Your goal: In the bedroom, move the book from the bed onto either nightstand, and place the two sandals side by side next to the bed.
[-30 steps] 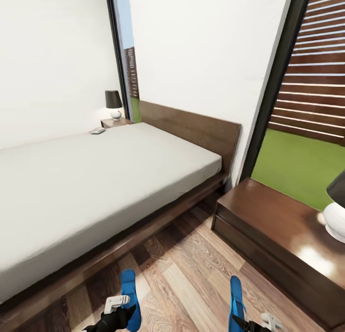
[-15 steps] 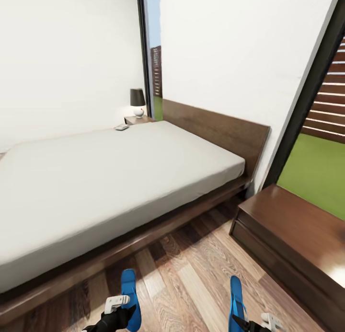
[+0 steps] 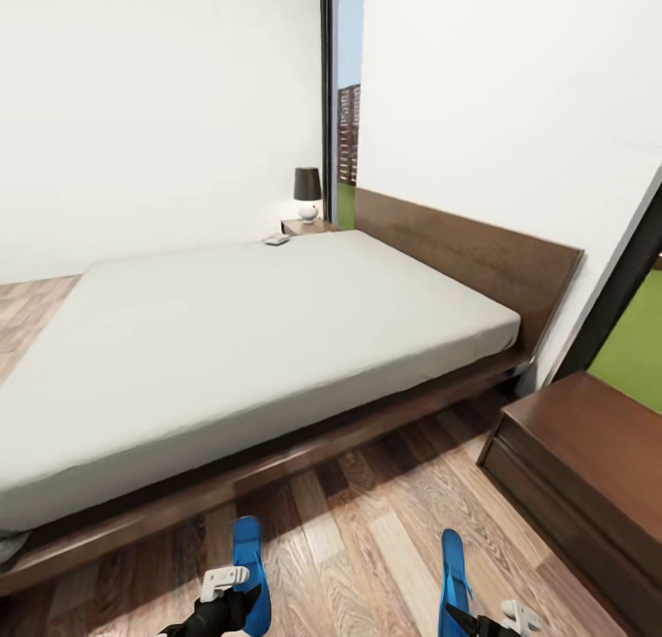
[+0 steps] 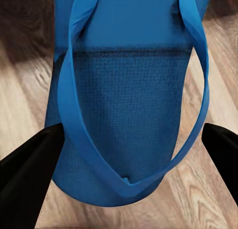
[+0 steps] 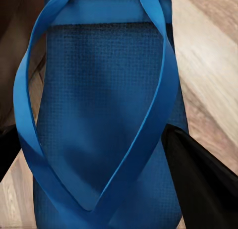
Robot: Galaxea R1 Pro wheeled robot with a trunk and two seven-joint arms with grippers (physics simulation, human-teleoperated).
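Each of my grippers holds a bright blue sandal just above the wood floor in front of the bed [image 3: 257, 334]. My left gripper [image 3: 239, 593] [image 4: 131, 132] is shut on the left sandal [image 3: 246, 559] [image 4: 129, 90], with black fingers at the sole's two edges. My right gripper [image 3: 464, 619] [image 5: 89, 135] is shut on the right sandal [image 3: 452, 563] [image 5: 104, 90] in the same way. The book [image 3: 276, 240] lies small on the mattress's far corner. Just behind it a nightstand [image 3: 303, 225] stands by the headboard.
A dark-shaded lamp [image 3: 307, 191] stands on the far nightstand. A low dark wooden bedside cabinet [image 3: 588, 444] sits at the right, beside the headboard [image 3: 460, 242]. Plank floor [image 3: 368, 527] runs between it and the bed frame. A glass opening shows green lawn [image 3: 634, 343].
The camera has turned left: bed, headboard and cabinet have slid right in the picture, and the cabinet's lamp has left the view. Both sandals stay in the grippers, at the same spots in the picture.
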